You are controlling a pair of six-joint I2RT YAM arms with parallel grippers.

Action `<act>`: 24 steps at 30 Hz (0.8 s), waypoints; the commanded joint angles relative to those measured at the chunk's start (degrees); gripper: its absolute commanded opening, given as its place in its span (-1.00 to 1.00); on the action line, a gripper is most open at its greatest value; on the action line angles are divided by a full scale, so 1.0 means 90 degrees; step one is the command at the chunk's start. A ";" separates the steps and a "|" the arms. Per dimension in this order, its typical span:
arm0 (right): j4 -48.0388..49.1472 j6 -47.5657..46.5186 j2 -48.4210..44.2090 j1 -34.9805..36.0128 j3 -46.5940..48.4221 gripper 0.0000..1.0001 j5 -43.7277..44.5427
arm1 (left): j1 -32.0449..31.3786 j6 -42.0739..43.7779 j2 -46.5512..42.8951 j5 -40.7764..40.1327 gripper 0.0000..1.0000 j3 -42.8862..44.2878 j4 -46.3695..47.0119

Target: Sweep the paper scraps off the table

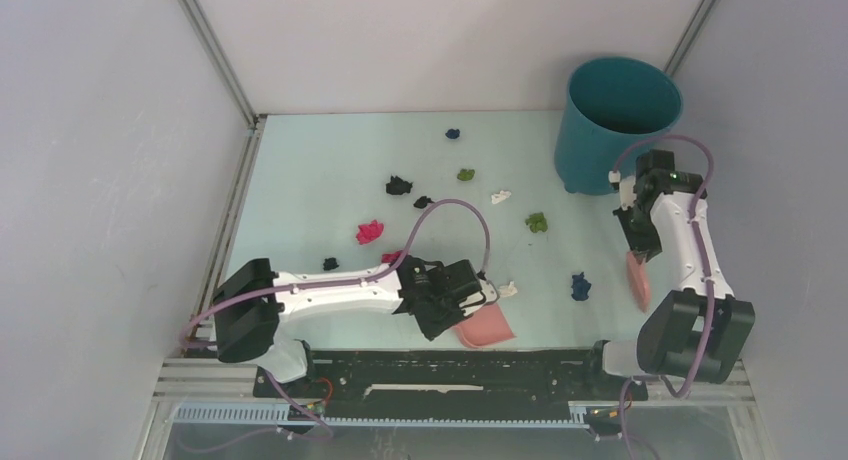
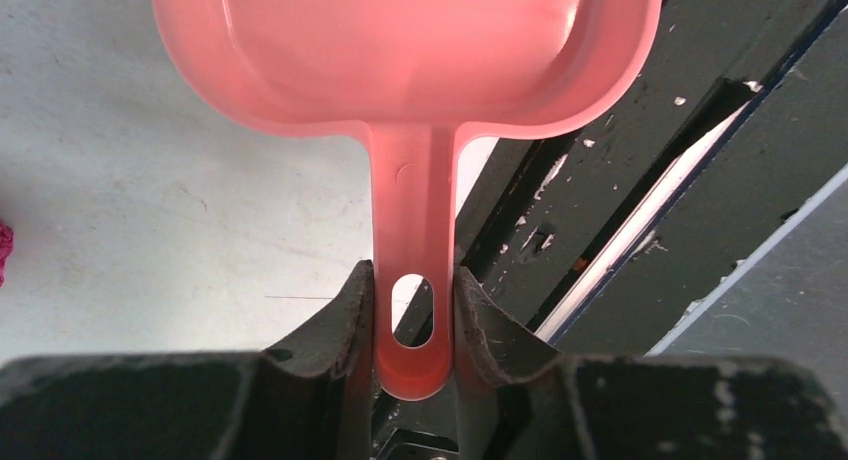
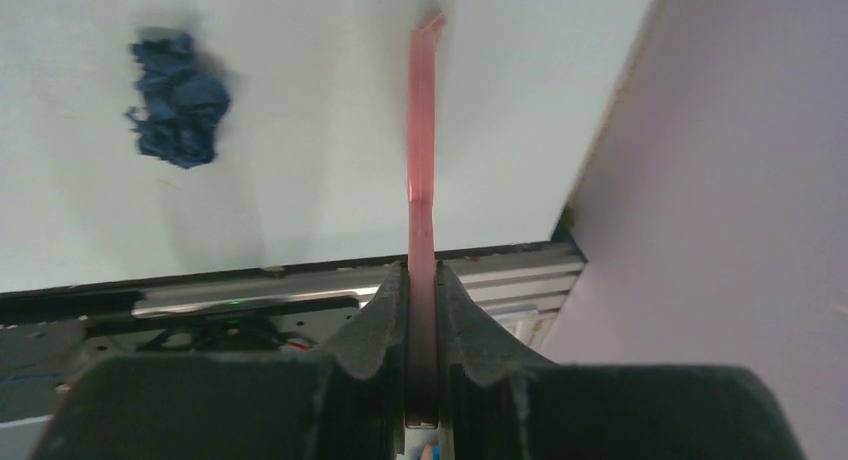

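Note:
Several paper scraps lie across the table [image 1: 310,170]: magenta [image 1: 370,231], black [image 1: 399,186], green [image 1: 537,221], white [image 1: 501,196] and dark blue [image 1: 580,286] wads. My left gripper [image 1: 468,298] is shut on the handle of the pink dustpan [image 1: 487,327], which sits at the table's near edge; the left wrist view shows the handle clamped in the gripper [image 2: 412,310] and the pan [image 2: 400,50]. My right gripper [image 1: 640,245] is shut on the pink hand brush [image 1: 638,282], seen edge-on in the right wrist view [image 3: 422,150], right of the dark blue wad [image 3: 178,105].
A teal round bin [image 1: 620,125] stands at the back right corner, just behind my right arm. Grey walls close in the left, back and right sides. A black rail [image 1: 450,365] runs along the near edge. A white wad [image 1: 508,290] lies beside the dustpan.

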 commanded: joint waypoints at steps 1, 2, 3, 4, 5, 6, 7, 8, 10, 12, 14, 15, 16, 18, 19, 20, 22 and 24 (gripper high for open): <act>-0.0145 0.0618 0.0048 0.0450 0.0045 -1.00 -0.0900 | 0.0099 0.0256 0.0268 0.0214 -1.00 0.0182 -0.0137; -0.0187 0.0691 0.0087 0.0587 0.0046 -1.00 -0.1158 | 0.0101 0.0259 0.0327 0.0235 -1.00 0.0238 -0.0112; -0.0203 0.0755 0.0133 0.0742 0.0043 -1.00 -0.1427 | 0.0096 0.0248 0.0380 0.0235 -1.00 0.0296 -0.0065; -0.0201 0.0825 0.0150 0.0878 0.0040 -1.00 -0.1702 | 0.0101 0.0229 0.0424 0.0190 -1.00 0.0339 -0.0003; -0.0174 0.0892 0.0186 0.1016 0.0040 -1.00 -0.1956 | 0.0099 0.0221 0.0458 0.0161 -1.00 0.0379 0.0052; -0.0151 0.0950 0.0230 0.1135 0.0047 -1.00 -0.2169 | 0.0101 0.0236 0.0501 0.0136 -1.00 0.0423 0.0093; -0.0153 0.1014 0.0308 0.1242 0.0075 -1.00 -0.2356 | 0.0106 0.0255 0.0561 0.0106 -1.00 0.0474 0.0113; -0.0178 0.1045 0.0369 0.1291 0.0115 -1.00 -0.2606 | 0.0106 0.0270 0.0627 0.0088 -1.00 0.0529 0.0102; -0.0202 0.1083 0.0444 0.1621 0.0191 -1.00 -0.2938 | 0.0134 0.0297 0.0767 0.0099 -1.00 0.0627 0.0092; -0.0222 0.1081 0.0493 0.1845 0.0264 -1.00 -0.3218 | 0.0171 0.0325 0.0848 0.0128 -1.00 0.0684 0.0131; -0.0248 0.1080 0.0542 0.2108 0.0342 -1.00 -0.3432 | 0.0197 0.0333 0.0890 0.0223 -1.00 0.0687 0.0231; -0.0242 0.1105 0.0559 0.2229 0.0379 -1.00 -0.3541 | 0.0199 0.0342 0.0906 0.0275 -1.00 0.0674 0.0278; -0.0251 0.1129 0.0594 0.2327 0.0434 -1.00 -0.3680 | 0.0199 0.0338 0.0917 0.0295 -1.00 0.0656 0.0334; -0.0305 0.1135 0.0695 0.2465 0.0560 -1.00 -0.3999 | 0.0208 0.0344 0.0956 0.0310 -1.00 0.0630 0.0414; -0.0334 0.1129 0.0748 0.2525 0.0627 -1.00 -0.4138 | 0.0214 0.0352 0.0977 0.0330 -1.00 0.0634 0.0439; -0.0347 0.1121 0.0808 0.2570 0.0689 -1.00 -0.4261 | 0.0223 0.0366 0.0988 0.0341 -1.00 0.0629 0.0459; -0.0380 0.1098 0.0940 0.2655 0.0805 -1.00 -0.4527 | 0.0251 0.0363 0.0965 0.0362 -1.00 0.0589 0.0549; -0.0457 0.1062 0.1055 0.2724 0.0909 -1.00 -0.4933 | 0.0287 0.0348 0.0926 0.0377 -1.00 0.0538 0.0628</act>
